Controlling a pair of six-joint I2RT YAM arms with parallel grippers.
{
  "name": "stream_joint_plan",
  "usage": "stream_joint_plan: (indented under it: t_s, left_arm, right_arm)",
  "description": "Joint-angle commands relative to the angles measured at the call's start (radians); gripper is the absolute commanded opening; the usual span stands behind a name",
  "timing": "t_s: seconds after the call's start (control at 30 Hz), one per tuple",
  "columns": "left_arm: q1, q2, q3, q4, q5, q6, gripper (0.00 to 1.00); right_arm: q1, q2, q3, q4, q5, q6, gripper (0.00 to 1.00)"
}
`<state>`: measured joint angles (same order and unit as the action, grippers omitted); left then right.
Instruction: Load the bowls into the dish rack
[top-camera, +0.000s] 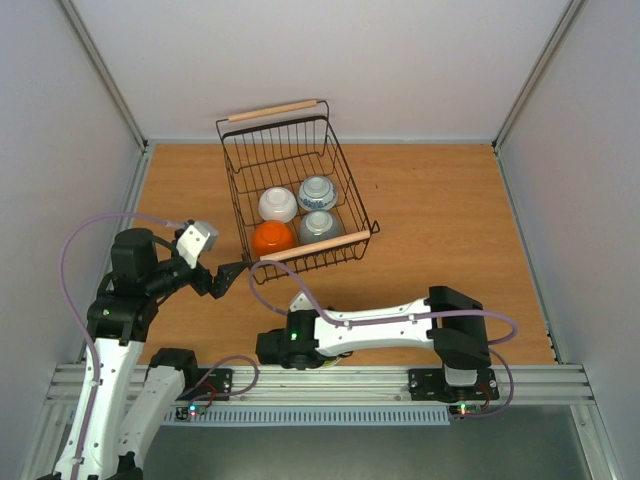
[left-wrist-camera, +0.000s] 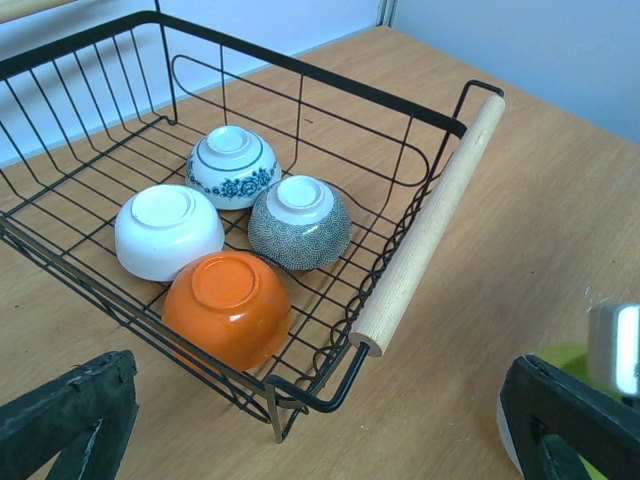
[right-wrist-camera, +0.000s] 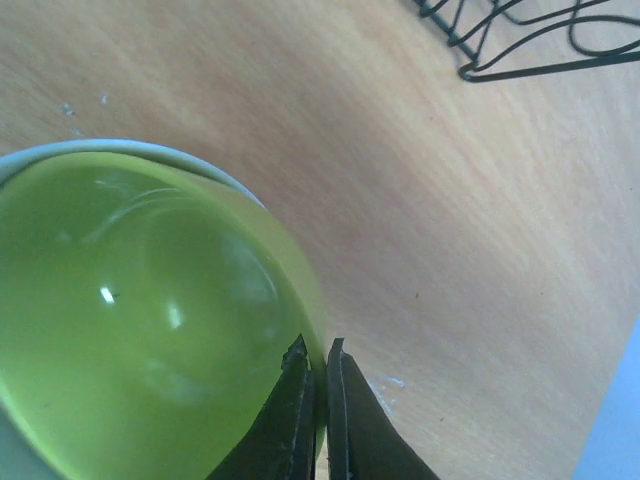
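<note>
**Left jaws wide, right jaws pinched**

The white-and-black left arm (top-camera: 100, 370) rises at the near left with its elbow bent. Its left gripper (left-wrist-camera: 320, 425), black and two-fingered, points rightward with jaws spread wide. The matching right arm (top-camera: 380, 325) lies low along the near edge, stretched leftward. Its right gripper (right-wrist-camera: 316, 365) is pinched thin on the rim of a glossy yellow-green bowl (right-wrist-camera: 130, 330).

- Your dish rack (left-wrist-camera: 300, 68) is black wire, and its handle (left-wrist-camera: 430, 225) is pale bare wood.
- You see an orange bowl (left-wrist-camera: 228, 308), plain and glossy.
- Your white bowl (left-wrist-camera: 168, 232) is plain, with no pattern.
- Your blue-and-white bowl (left-wrist-camera: 232, 165) has a dark blue floral band on white.
- Your grey bowl (left-wrist-camera: 299, 225) has a fine speckled pattern and a white foot.
- Your yellow-green bowl (right-wrist-camera: 130, 320) is glossy lime, with a pale grey-white edge showing around it.
- Your right gripper (right-wrist-camera: 315, 352) has black fingers (right-wrist-camera: 285, 420).
- Your table (top-camera: 450, 220) is warm orange-brown wood grain.
</note>
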<state>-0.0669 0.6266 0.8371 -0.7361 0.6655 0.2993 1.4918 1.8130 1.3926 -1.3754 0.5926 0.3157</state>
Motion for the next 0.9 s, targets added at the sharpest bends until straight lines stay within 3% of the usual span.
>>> stream_joint_plan:
  t_s: [0.0, 0.47, 0.67, 0.87]
  left_arm:
    - [-0.001, -0.004, -0.013, 0.027, 0.018, 0.007, 0.99]
    - [-0.001, 0.018, 0.007, -0.050, 0.144, 0.053, 0.99]
    - [-0.001, 0.084, 0.048, -0.168, 0.274, 0.127, 0.99]
    - [-0.001, 0.142, 0.068, -0.233, 0.316, 0.175, 1.00]
  right_arm:
    - [0.002, -0.080, 0.030, -0.043, 0.085, 0.023, 0.01]
    - [-0.026, -0.189, 0.062, -0.055, 0.179, 0.010, 0.01]
    - [-0.068, -0.231, 0.118, 0.042, 0.178, -0.128, 0.01]
    - [-0.127, -0.243, 0.177, 0.165, 0.152, -0.283, 0.01]
